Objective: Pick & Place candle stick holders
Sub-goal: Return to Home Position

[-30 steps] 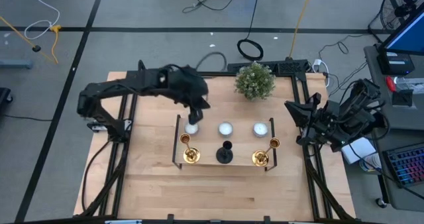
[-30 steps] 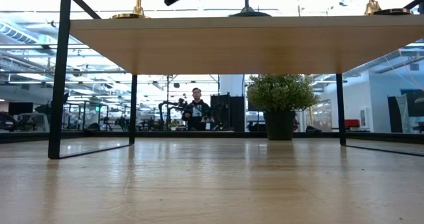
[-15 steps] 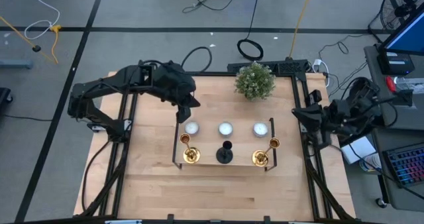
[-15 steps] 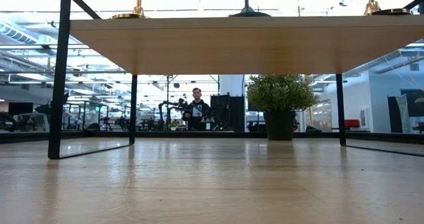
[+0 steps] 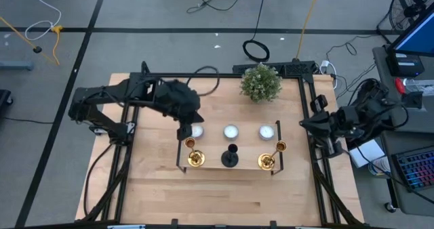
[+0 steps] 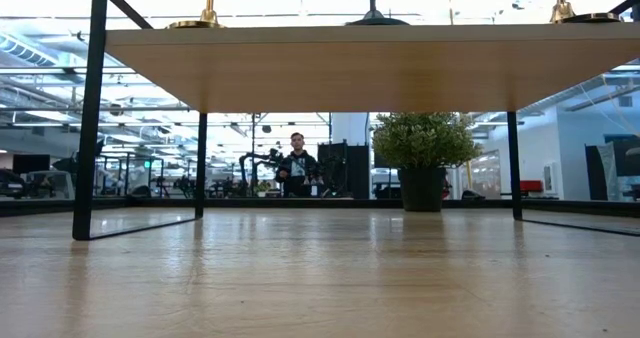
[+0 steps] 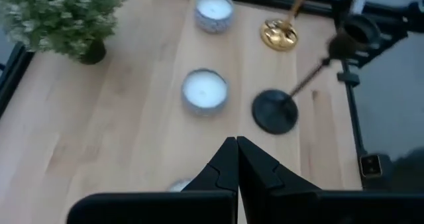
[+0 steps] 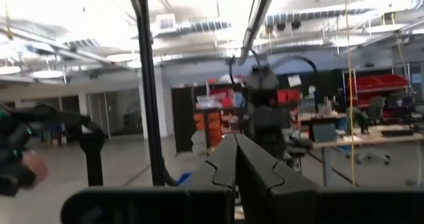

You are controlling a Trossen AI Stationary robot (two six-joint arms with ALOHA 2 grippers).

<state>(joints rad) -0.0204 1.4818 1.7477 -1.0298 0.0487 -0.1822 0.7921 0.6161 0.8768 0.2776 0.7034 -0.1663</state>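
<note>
On the wooden stand are two gold holders, the left gold candlestick and the right gold candlestick, either side of one black candlestick. Three white candles line the plant side, and one potted plant stands beyond. The left gripper, fingers pressed together and empty, hovers beside the leftmost candle, near the left gold candlestick. The right gripper, likewise closed, waits at the table's right edge.

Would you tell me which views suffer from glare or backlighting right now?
Low view: strong backlight surrounds the gold candlesticks atop the stand. Right wrist view: ceiling lights glare overhead. High view: table evenly lit.
</note>
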